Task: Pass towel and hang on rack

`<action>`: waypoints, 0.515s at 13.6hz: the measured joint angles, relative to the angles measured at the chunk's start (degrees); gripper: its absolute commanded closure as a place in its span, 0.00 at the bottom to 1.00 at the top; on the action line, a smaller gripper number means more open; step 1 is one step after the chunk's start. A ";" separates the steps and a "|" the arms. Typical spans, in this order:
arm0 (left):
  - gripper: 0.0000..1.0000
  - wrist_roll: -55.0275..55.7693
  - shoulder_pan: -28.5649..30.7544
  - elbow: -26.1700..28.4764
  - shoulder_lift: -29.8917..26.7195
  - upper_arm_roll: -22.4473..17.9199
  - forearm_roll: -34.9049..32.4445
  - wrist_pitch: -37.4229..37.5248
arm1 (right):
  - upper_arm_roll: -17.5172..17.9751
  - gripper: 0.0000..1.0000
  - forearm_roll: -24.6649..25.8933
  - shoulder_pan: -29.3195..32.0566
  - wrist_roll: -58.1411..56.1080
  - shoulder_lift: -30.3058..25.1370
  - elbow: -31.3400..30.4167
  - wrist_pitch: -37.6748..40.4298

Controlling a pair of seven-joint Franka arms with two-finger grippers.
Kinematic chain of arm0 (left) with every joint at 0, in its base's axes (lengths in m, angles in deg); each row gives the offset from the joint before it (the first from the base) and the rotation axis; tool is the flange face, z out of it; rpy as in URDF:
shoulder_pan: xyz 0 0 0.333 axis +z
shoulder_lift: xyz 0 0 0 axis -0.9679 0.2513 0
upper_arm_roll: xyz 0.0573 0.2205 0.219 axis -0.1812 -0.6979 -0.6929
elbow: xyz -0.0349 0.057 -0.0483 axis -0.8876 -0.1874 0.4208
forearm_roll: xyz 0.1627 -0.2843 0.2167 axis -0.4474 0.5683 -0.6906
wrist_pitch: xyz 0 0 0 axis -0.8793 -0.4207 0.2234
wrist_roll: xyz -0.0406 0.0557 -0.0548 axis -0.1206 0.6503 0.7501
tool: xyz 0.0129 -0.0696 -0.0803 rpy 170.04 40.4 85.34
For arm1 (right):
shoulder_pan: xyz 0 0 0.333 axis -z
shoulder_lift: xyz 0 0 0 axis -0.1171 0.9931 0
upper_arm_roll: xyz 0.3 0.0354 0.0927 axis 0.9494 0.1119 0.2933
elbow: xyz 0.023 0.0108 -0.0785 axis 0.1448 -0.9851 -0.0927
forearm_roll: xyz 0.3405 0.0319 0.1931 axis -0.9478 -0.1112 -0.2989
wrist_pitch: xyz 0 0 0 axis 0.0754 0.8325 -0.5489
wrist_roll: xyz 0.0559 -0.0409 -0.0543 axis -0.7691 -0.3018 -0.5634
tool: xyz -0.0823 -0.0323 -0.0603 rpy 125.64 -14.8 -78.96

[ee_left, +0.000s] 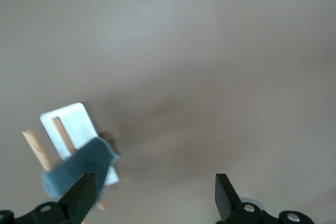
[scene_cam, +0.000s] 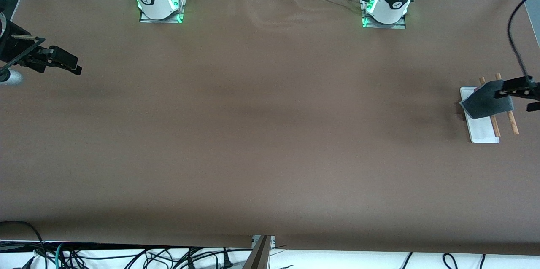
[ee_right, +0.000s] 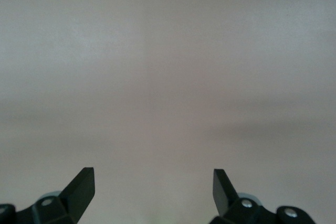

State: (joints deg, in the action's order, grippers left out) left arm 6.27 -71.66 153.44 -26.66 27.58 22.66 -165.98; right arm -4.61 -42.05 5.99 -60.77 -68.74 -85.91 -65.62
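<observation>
Both grippers I see spread wide, holding nothing; the left gripper [ee_left: 152,195] hangs high above the towel [scene_cam: 485,101], draped over the rack [scene_cam: 482,129] at the left arm's end; the right gripper [ee_right: 153,188] waits over bare table [scene_cam: 253,134].
</observation>
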 measured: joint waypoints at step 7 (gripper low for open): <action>0.00 23.57 -2.11 18.56 -13.30 11.09 -6.12 -10.81 | 0.55 0.01 0.26 -0.16 -0.13 0.26 0.00 0.00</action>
State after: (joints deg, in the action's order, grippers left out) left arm 29.84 -73.77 172.00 -39.96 38.67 16.54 -176.79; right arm -4.06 -41.79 5.83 -60.90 -68.48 -85.91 -65.61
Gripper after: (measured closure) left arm 0.000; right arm 0.004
